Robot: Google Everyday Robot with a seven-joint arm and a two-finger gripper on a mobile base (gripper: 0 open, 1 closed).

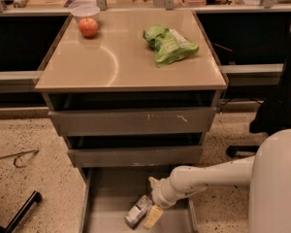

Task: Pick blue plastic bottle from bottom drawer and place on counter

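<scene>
The blue plastic bottle (pixel 138 211) lies on its side on the floor of the open bottom drawer (pixel 109 198), near the front middle, label up. My gripper (pixel 151 202) is low inside the drawer, just right of the bottle, and open. One beige finger (pixel 153 218) rests beside the bottle's right side. The bottle is not lifted. The counter (pixel 121 64) is the glossy beige top of the cabinet above.
On the counter sit a green snack bag (pixel 169 43), a red apple (pixel 88 27) and a white bowl (pixel 85 11) behind it. Two upper grey drawers (pixel 131 122) stand slightly open. A black chair base (pixel 276 110) is at right; a black bar (pixel 19 212) lies on the floor at left.
</scene>
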